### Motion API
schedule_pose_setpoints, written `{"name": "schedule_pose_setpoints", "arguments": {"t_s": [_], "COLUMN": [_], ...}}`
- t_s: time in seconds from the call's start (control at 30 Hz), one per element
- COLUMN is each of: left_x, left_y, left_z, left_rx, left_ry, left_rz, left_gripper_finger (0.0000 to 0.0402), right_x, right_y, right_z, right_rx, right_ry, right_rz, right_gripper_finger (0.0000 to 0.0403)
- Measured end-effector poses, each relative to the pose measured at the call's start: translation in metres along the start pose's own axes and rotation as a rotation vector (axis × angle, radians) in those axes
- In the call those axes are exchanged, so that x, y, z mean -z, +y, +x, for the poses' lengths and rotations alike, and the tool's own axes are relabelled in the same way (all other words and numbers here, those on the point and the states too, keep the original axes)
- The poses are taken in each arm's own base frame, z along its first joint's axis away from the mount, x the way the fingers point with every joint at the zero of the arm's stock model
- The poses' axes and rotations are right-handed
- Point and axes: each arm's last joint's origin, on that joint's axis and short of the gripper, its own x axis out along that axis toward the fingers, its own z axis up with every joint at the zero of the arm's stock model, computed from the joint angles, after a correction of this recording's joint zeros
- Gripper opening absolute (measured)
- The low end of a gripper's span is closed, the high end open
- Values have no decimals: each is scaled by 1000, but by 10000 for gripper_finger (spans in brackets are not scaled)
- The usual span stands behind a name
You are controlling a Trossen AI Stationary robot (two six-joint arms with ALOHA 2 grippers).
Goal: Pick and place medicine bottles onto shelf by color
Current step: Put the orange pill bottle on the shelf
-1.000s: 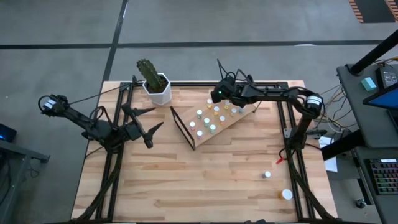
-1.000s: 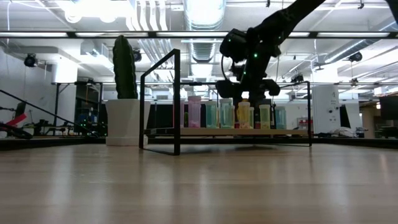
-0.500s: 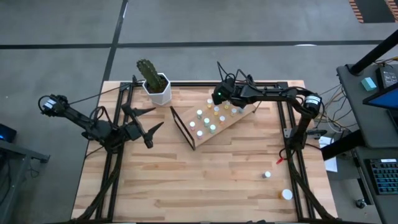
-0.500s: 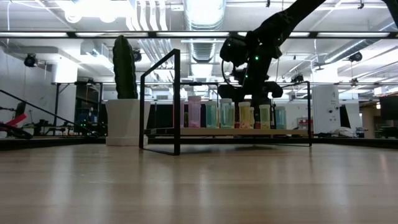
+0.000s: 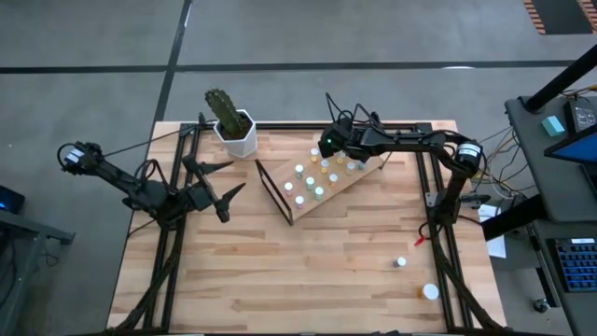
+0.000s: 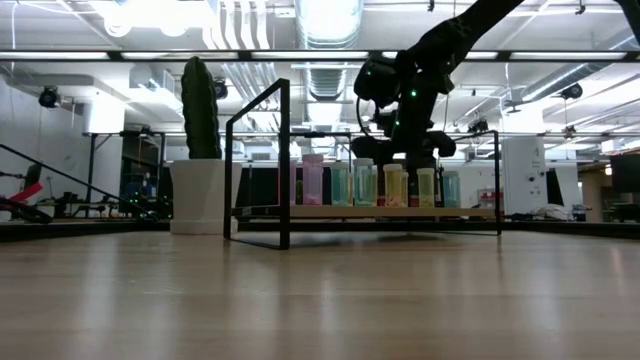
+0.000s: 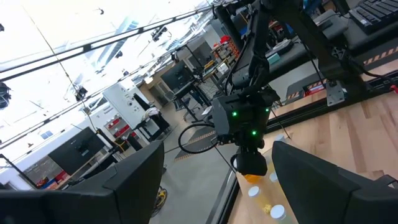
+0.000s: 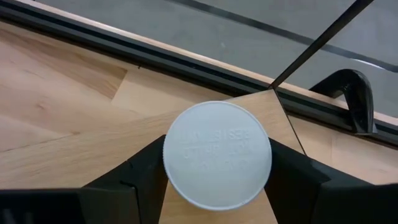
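Two arms are in view, one at each side of the tabletop (image 5: 308,271). One shelf (image 5: 359,182), a light-wood board on a black wire frame, stands at an angle near the tabletop's far edge. One white cactus pot (image 5: 238,138) stands just beside the frame's far left corner. Roughly a dozen medicine bottles (image 5: 310,181) stand on the shelf in short rows, with white caps; the caps are too small for an exact count. Two further bottles stand off the shelf near the right front corner of the tabletop: one small white-capped bottle (image 5: 400,262) and one larger white-capped bottle (image 5: 430,291), well apart from the shelf. The right hand (image 5: 324,145) is positioned over the far end of the shelf, above the bottle rows. In the right wrist view, one round white cap (image 8: 217,155) sits directly between that hand's two dark fingers (image 8: 140,186), one finger on each side, over the corner of the board. It cannot be determined whether the fingers press on this bottle or stand just clear of it. In the low view the right hand (image 6: 400,150) is just above the tops of the bottles. The left hand (image 5: 233,201) waits over the left part of the tabletop, well apart from the shelf, with its fingers spread wide and nothing between them.
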Motion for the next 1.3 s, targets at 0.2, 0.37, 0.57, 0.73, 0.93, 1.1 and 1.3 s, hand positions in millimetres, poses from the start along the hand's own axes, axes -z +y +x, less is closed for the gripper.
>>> {"name": "schedule_pose_setpoints", "arguments": {"t_s": [0.2, 0.37, 0.57, 0.73, 0.93, 1.1, 1.3], "left_x": [0, 0, 0, 0, 0, 0, 0], "left_y": [0, 0, 0, 0, 0, 0, 0], "left_z": [0, 0, 0, 0, 0, 0, 0], "left_rx": [0, 0, 0, 0, 1, 1, 1], "left_ry": [0, 0, 0, 0, 0, 0, 0], "left_rz": [1, 1, 1, 1, 1, 1, 4], "left_gripper_finger": [280, 280, 280, 280, 280, 280, 280], "right_x": [-2, -1, -1, -1, -3, -23, -57], "right_y": [-2, -1, -1, -1, -2, -9, -13], "right_z": [-4, -4, -4, -4, -8, -34, -66], "right_rx": [-10, -36, -44, -45, -52, -71, -309], "right_ry": [-2, 17, 22, 23, 19, 31, 151], "right_rz": [-19, -38, -21, -21, -27, -36, -276], "right_gripper_finger": [219, 219, 223, 248, 274, 271, 230]}}
